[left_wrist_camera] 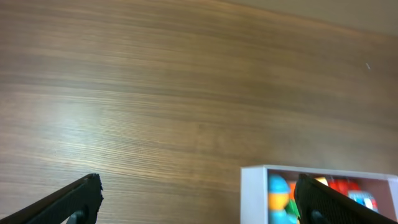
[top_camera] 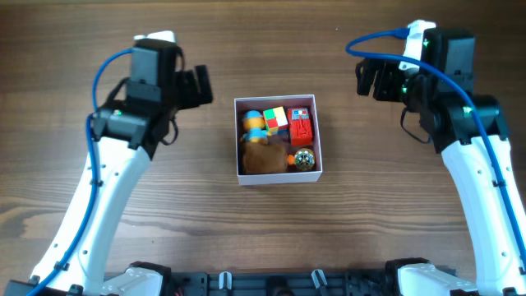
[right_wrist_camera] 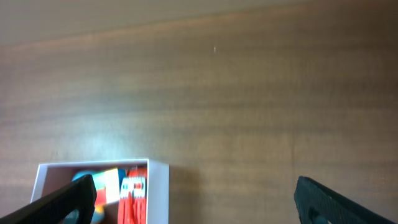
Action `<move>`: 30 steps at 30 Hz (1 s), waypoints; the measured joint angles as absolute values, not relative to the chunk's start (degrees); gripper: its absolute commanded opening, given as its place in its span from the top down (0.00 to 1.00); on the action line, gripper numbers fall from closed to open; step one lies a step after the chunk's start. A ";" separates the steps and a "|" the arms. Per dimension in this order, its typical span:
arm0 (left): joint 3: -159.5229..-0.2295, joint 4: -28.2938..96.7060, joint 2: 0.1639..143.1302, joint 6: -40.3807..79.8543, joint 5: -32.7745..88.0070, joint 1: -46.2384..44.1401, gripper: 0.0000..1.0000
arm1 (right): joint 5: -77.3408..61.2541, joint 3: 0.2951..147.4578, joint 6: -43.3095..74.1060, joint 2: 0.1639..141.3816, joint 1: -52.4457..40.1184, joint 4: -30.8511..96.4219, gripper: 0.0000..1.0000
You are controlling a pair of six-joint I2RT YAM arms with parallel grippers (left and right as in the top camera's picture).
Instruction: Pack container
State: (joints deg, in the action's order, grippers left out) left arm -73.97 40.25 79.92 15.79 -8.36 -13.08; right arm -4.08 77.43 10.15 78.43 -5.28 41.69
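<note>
Red toy (top_camera: 301, 129) in container (top_camera: 278, 178) bears illegible label.

One white container (top_camera: 279, 178) sits on one wooden table (top_camera: 164, 222) with five toys inside. They are one multicoloured puzzle cube (top_camera: 275, 117), one red toy (top_camera: 301, 127), one blue-and-yellow figure (top_camera: 254, 123), one brown plush (top_camera: 263, 156) and one speckled ball (top_camera: 305, 159). Two robot arms are seen, the left arm (top_camera: 107, 185) and the right arm (top_camera: 481, 181). There are two blue cables, the left cable (top_camera: 99, 76) and the right cable (top_camera: 374, 36).
</note>
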 measured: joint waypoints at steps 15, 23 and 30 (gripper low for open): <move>-38.65 32.45 31.07 19.00 -7.66 -9.13 0.00 | 3.27 44.93 14.04 38.46 -5.21 32.42 0.07; -24.12 36.82 3.77 19.44 -8.40 -9.87 0.00 | 2.39 29.02 13.23 16.78 -5.21 34.22 0.00; -23.53 42.35 3.73 19.44 -8.78 -9.89 0.00 | 1.96 28.84 18.20 17.02 -5.21 34.26 0.00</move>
